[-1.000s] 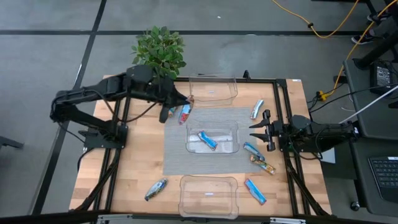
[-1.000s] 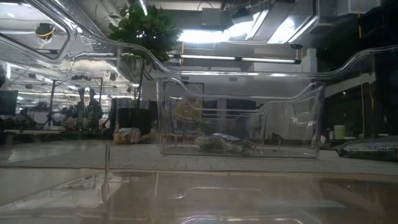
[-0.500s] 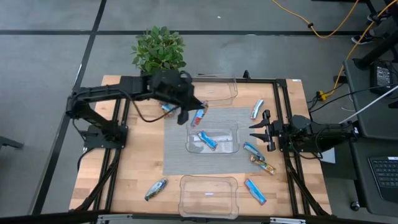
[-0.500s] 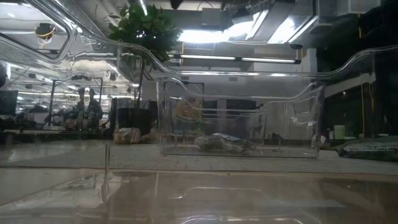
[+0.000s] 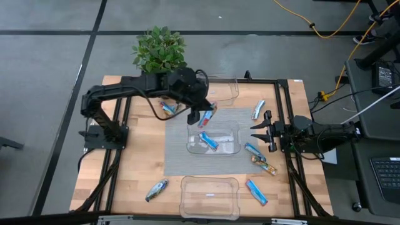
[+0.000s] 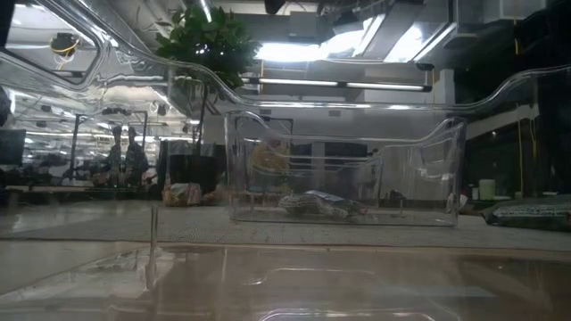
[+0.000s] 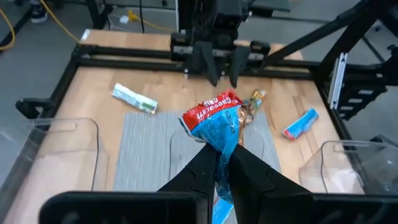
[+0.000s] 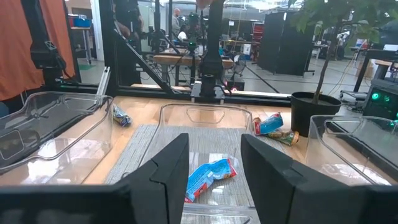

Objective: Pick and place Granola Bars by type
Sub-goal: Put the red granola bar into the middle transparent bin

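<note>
My left gripper (image 5: 201, 117) hovers over the far rim of the middle clear bin (image 5: 232, 149) and is shut on a blue granola bar with a red end (image 5: 208, 114). Another blue bar (image 5: 208, 141) lies flat inside that bin and also shows in the right wrist view (image 8: 211, 174). Loose bars lie flat on the table: a blue one (image 5: 167, 107), a silvery one (image 5: 258, 109), a light blue one (image 5: 255, 150), a brown-orange one (image 5: 264, 165), a blue one (image 5: 256, 192) and a silvery one (image 5: 156, 189). My right gripper (image 5: 257, 132) waits open at the table's right side. My left gripper pinches the blue bar between its two fingers (image 7: 202, 171) at the wrapper's blue end (image 7: 219, 149). The fingers slant down from above. The bar's crumpled red-printed end (image 7: 214, 112) sticks out past the fingertips. The bar is lifted clear of the table.
An empty clear bin (image 5: 215, 90) stands at the far edge and another (image 5: 209, 195) at the near edge. A grey mat (image 5: 175, 156) lies under the middle bin. A potted plant (image 5: 160, 50) stands at the far left corner. Black frame rails (image 5: 284, 112) border the table.
My left gripper has carried the blue bar toward the table's right, from the mat's far left corner to above the far rim of the middle bin, staying shut on it. The bar stays lifted clear.
</note>
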`<move>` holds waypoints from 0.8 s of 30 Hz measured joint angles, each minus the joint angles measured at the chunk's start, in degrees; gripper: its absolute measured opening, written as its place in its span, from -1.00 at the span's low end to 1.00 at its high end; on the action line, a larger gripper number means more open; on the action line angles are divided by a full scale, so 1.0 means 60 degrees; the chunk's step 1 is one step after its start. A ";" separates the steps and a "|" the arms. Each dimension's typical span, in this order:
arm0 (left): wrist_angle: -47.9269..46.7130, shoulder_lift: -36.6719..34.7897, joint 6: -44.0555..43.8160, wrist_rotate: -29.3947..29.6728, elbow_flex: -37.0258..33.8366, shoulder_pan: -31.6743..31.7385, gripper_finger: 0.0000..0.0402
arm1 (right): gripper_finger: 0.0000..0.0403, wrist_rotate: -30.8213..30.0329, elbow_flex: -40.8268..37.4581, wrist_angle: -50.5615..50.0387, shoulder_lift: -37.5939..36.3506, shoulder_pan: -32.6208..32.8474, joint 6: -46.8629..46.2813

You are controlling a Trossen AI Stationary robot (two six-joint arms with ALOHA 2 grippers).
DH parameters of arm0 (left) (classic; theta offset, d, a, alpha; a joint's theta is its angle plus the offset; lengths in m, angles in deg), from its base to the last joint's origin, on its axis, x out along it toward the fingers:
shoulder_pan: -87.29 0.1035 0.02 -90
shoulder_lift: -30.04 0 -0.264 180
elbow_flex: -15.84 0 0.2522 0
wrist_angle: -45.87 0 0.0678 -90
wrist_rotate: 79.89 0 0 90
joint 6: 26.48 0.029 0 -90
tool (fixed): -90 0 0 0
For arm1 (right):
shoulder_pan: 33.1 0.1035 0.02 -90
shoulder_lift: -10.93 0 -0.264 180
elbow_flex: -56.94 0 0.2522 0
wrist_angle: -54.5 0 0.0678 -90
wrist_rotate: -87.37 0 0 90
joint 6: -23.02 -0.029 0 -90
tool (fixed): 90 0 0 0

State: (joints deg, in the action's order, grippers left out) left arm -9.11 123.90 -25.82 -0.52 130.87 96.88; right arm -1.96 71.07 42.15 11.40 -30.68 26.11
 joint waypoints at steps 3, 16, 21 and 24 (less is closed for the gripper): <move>-0.0185 0.0168 0.0012 0.0000 0.0000 0.0003 -0.87 | -0.26 0.0000 0.0002 0.0000 -0.0003 0.0000 0.0000; -0.0402 0.1659 0.0517 -0.0373 -0.0262 0.0108 -0.87 | -0.26 0.0000 -0.0002 -0.0007 0.0000 0.0000 -0.0004; -0.0401 0.2247 0.0884 -0.0455 -0.0262 0.0107 -0.87 | -0.26 0.0000 0.0002 -0.0007 0.0000 0.0002 -0.0004; -0.0240 0.2468 0.1134 -0.0495 -0.0262 0.0108 -0.87 | -0.26 0.0000 0.0002 -0.0007 0.0000 0.0002 -0.0004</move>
State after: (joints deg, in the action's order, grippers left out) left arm -10.55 138.71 -19.01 -3.49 129.30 97.53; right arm -1.96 71.08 42.10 11.40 -30.67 26.09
